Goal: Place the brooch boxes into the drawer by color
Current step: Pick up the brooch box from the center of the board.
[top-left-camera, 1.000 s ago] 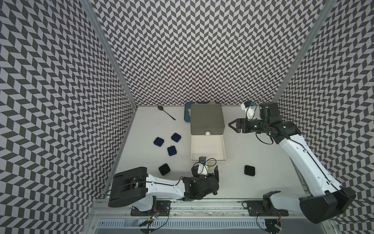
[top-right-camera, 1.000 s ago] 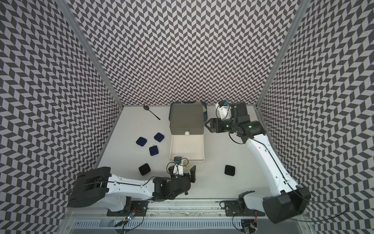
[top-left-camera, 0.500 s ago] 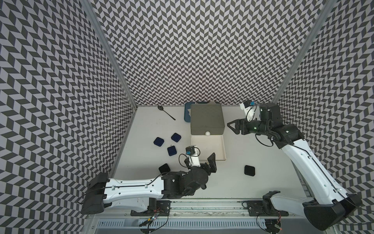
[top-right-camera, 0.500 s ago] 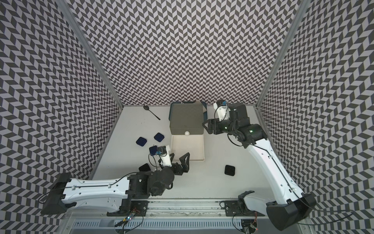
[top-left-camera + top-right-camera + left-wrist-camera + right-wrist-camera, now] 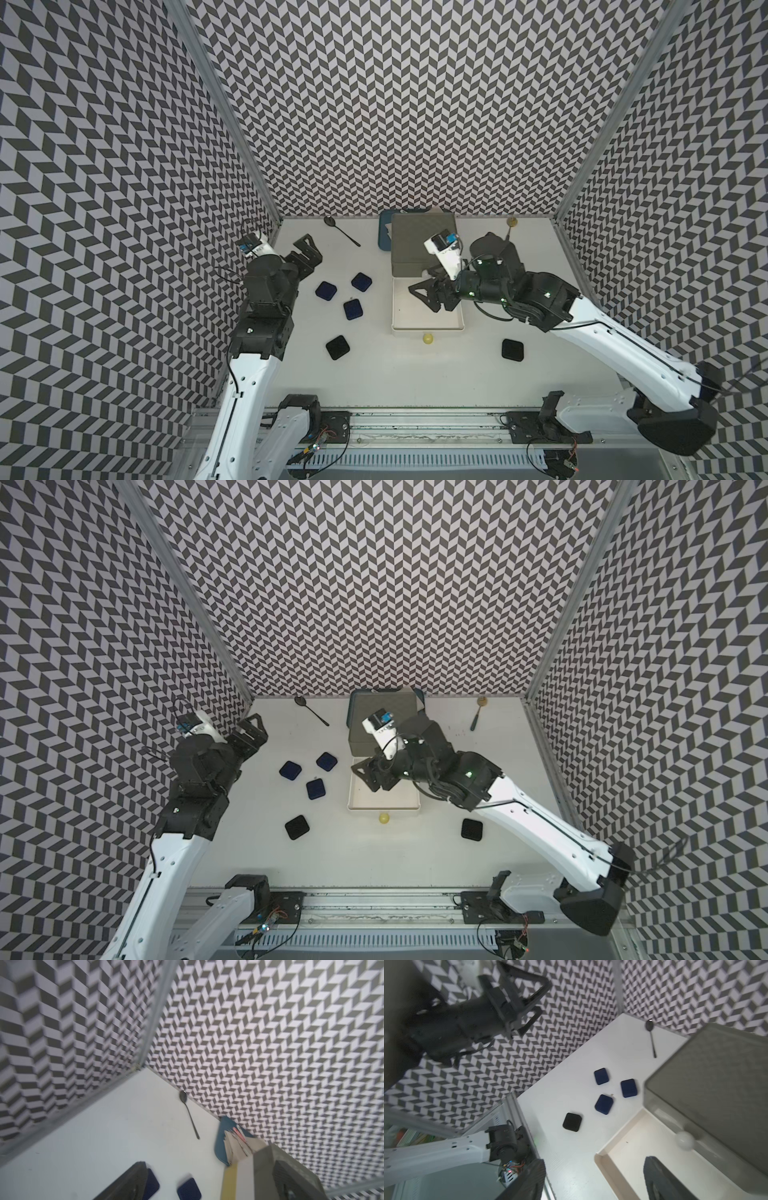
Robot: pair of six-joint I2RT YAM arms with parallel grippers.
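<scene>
Your left arm has swung away from the table's front edge and now reaches up the left side of the frame. The left gripper (image 5: pixel 306 251) hangs at centre left with its jaws spread wide and nothing between them. Your right gripper (image 5: pixel 424 296) has come leftward from beside the small square three-tier chest (image 5: pixel 415 249) and now sits over the pulled-out white drawer (image 5: pixel 428 329), just right of centre. The right wrist view shows its dark fingers (image 5: pixel 529 1178) well apart, holding nothing. You can see three navy blue rounded-square boxes (image 5: pixel 353 309) clustered on the white tabletop (image 5: pixel 415 374) between the left gripper and the drawer, near one another but not touching. One black rounded-square box (image 5: pixel 337 347) lies below them in the frame, and a second black box (image 5: pixel 512 349) lies to the lower right of the drawer, beside the right arm. The drawer's yellow ball knob (image 5: pixel 428 338) shows just below its front rim in both top views. A dark metal spoon (image 5: pixel 341 231) lies at the back, left of the dark blue tray (image 5: pixel 384 237) that peeks out behind the chest.
</scene>
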